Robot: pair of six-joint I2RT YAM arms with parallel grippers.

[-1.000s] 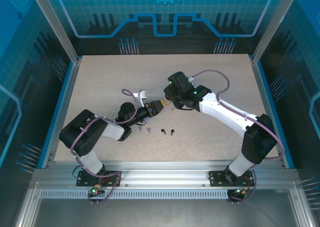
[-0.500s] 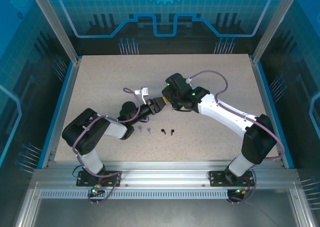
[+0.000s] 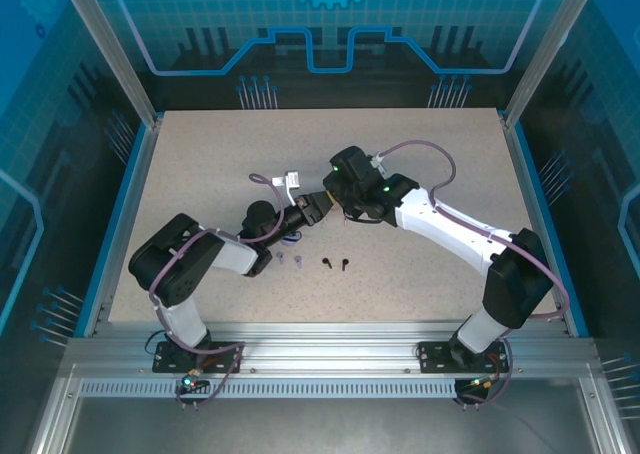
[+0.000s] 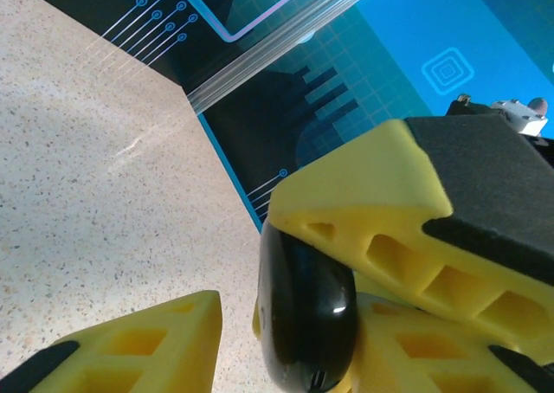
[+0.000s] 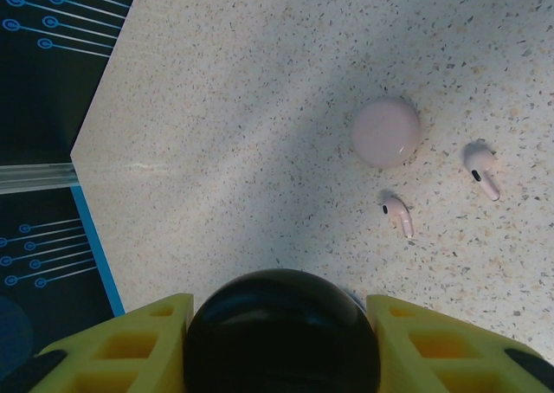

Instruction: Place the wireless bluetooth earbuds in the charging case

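right fingers (image 5: 121,345) clamped on glossy black round charging case (image 5: 281,332), held up for left fingers (image 4: 147,345), apart beside it, prob to open lid; black stemmed earbuds (image 3: 328,264) loose on speckled tabletop (image 3: 200,174), none in yet

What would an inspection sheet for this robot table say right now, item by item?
Surface: speckled beige table, no spills seen.
Job's things: black charging case gripped; pale pink case on the table with two pink earbuds lying beside it; lilac earbuds and black earbuds loose near the front.
Clutter: nothing seen.
Grippers: right gripper shut on the black charging case; left gripper open, meeting it.
Cables: purple cable looping over the right arm, free of snags.
Surroundings: blue panel walls, metal frame.
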